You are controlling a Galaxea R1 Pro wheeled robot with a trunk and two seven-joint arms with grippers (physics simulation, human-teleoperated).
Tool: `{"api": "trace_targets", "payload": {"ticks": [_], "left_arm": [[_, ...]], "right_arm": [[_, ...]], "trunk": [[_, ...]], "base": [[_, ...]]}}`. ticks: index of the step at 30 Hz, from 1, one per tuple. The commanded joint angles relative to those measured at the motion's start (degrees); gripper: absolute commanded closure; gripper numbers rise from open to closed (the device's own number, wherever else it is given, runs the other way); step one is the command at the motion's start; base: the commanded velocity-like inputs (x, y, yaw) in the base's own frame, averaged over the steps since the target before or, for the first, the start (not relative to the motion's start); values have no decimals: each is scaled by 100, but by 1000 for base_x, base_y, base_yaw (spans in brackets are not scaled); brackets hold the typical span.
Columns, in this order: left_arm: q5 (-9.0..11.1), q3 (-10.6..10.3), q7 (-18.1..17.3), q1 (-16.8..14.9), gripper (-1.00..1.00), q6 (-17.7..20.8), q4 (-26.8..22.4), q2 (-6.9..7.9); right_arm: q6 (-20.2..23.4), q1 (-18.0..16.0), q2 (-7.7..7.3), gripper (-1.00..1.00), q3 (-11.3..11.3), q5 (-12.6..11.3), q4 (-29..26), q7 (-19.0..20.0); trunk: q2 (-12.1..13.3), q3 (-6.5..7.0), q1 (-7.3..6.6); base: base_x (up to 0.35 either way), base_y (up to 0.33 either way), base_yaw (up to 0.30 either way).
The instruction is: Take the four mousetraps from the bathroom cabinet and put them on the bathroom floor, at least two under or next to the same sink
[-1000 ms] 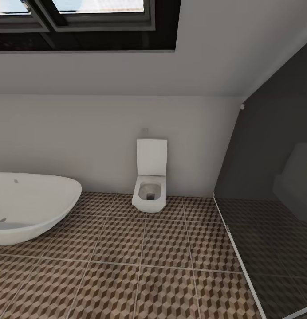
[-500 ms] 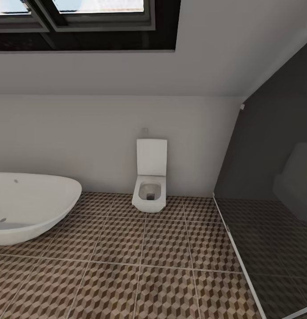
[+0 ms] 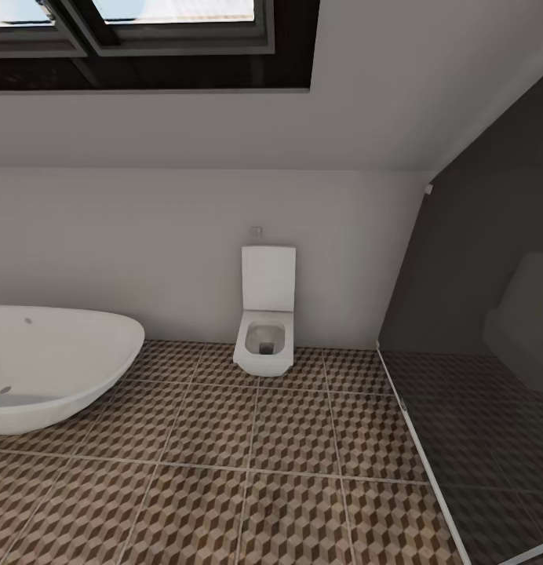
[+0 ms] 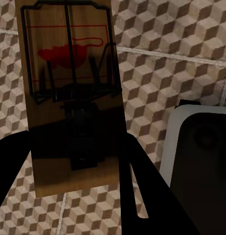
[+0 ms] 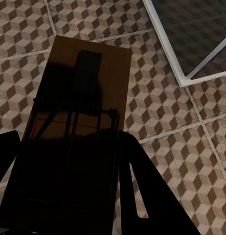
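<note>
My head camera faces a white toilet (image 3: 264, 318) against the grey wall, with a white bathtub (image 3: 56, 365) to its left on the cube-patterned floor (image 3: 248, 471). My left gripper (image 4: 74, 161) is clamped on a mousetrap (image 4: 71, 93), held above the tiles. My right gripper (image 5: 69, 181) grips a second mousetrap (image 5: 81, 98) over the floor beside a glass panel (image 5: 196, 34).

The bathroom floor (image 3: 248, 471) lies open across the near middle — a wide bare stretch. A bathtub (image 3: 52, 365) blocks the left, a toilet (image 3: 265, 329) stands far centre, and a glass partition (image 3: 475, 377) walls the right.
</note>
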Motion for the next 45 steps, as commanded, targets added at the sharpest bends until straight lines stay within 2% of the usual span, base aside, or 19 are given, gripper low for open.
{"api": "trace_targets", "payload": {"ticks": [1, 45], "left_arm": [[-12, -40, 34, -7, 100, -20, 14, -3], [-11, -40, 34, -7, 100, -19, 14, -3]], "right_arm": [[-9, -3, -1, 100, 51, -12, -3, -49], [-9, -3, -1, 100, 52, -12, -3, -49]], "trunk": [[-11, -11, 3], [-11, -11, 3]], "base": [[0, 0, 0], [0, 0, 0]]}}
